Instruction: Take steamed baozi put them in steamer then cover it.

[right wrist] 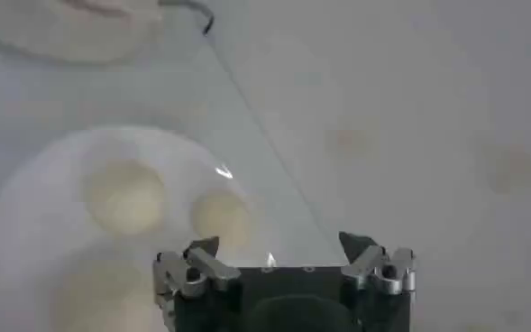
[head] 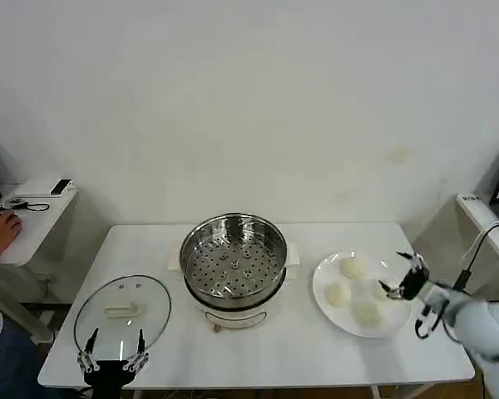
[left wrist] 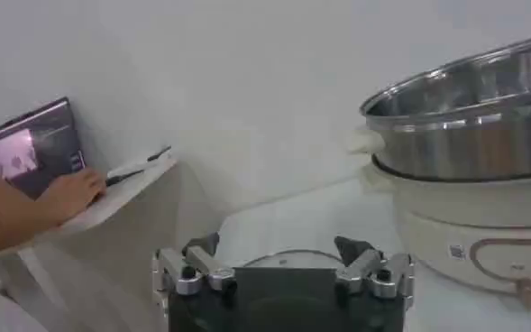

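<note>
table (head: 316,349): white
cover (head: 122,310): by left gripper (head: 112,362)
steamer (head: 234,268): centre
plate (head: 326,293): by right gripper (head: 402,278)

High head view over table (head: 316,349); low close wrist views.

plain white wall (head: 249,100) behind a white table (head: 316,349), small side shelf (head: 33,218) at left

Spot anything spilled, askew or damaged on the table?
Nothing stands out. Steamer upright and empty, cover flat beside it, baozi on the plate. Right end effector open over the plate; left end effector open by the cover.
</note>
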Motion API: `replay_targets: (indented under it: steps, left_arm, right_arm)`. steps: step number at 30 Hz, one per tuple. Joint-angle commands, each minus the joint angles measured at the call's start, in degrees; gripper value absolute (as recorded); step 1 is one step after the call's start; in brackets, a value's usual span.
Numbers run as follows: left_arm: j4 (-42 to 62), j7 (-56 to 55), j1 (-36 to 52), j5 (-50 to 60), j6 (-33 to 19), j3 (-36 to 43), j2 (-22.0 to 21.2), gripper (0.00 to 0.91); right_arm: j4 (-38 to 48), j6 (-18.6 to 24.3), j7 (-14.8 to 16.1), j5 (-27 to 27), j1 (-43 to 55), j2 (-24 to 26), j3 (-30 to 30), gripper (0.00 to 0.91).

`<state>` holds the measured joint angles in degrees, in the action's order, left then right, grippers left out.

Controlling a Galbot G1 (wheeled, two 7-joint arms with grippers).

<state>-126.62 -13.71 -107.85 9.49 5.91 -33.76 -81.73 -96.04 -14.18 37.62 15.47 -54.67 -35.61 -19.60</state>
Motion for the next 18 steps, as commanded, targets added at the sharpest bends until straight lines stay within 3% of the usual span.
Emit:
replay_targets:
  steps: [1, 4, 9, 18]
  left_arm:
    - [-0.65, 0.29, -0.04, 0.82, 0.44, -0.05, -0.04, 0.907]
    - [-0.77, 0.17, 0.04, 1.11, 0.46, -0.34, -0.32, 0.907]
    - [-0.86, 0.11, 0.27, 1.61, 0.46, -0.79, -0.64, 0.907]
    - [-0.65, 0.20, 0.56, 1.69, 0.52, -2.25, -0.57, 0.907]
  right_arm:
    - [15.66, 4.43, 16.22, 6.49, 35.12, 6.98, 34.05, 0.907]
    - [20.65, 6.14, 19.58, 6.61, 41.30, 3.48, 41.68, 0.907]
    - [27.69, 8.78, 22.76, 5.28, 48.38, -3.87, 49.48, 0.907]
    - [41.85, 10.03, 23.10, 6.23, 51.53, -15.42, 52.69, 0.907]
